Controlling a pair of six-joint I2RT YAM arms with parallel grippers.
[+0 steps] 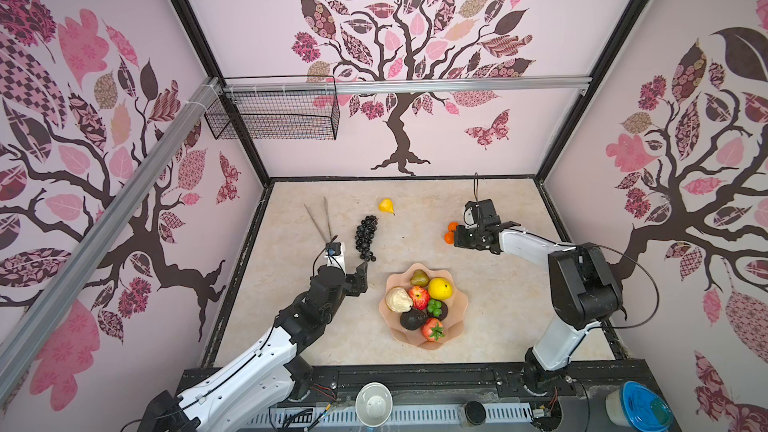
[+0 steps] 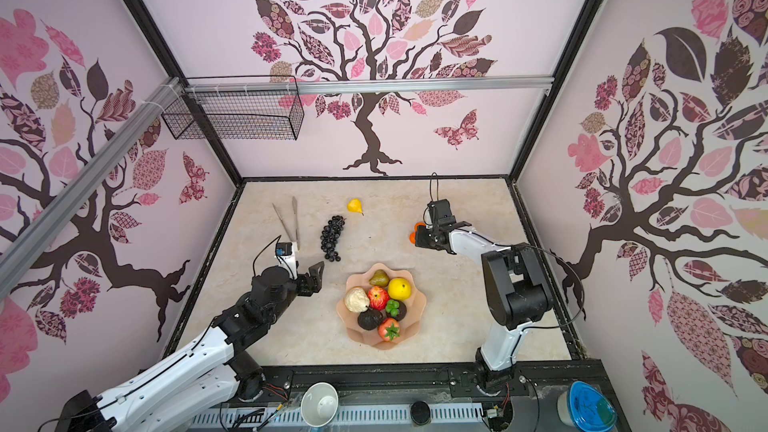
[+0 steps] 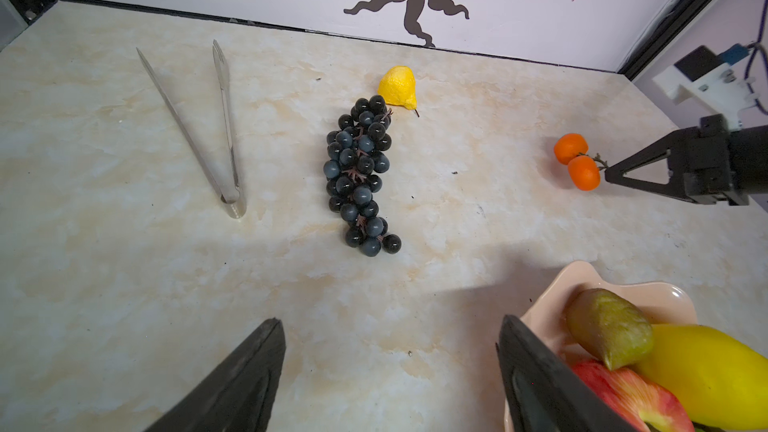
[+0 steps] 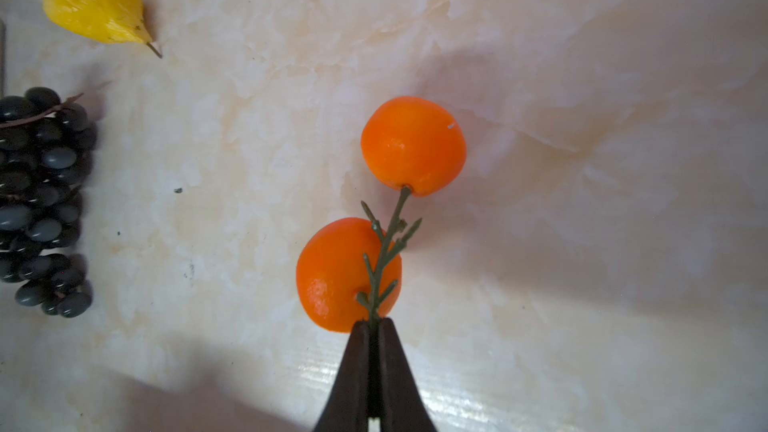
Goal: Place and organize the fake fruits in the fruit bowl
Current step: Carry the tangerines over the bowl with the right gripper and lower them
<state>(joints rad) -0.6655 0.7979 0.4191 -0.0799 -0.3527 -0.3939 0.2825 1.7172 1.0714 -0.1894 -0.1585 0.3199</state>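
Right pincer (image 4: 372, 322) is clamped tight on the green twig (image 4: 384, 259) joining two glossy little oranges (image 4: 412, 145), mid-right in both top views and well apart from the bowl. Both wrist views show that pinch; from above, the pincer's body hides it. Left pincer (image 3: 388, 322) gapes wide and empty near the black grape bunch (image 3: 359, 176). The peach scalloped fruit bowl (image 1: 459, 317), lower centre, is piled with fruit.
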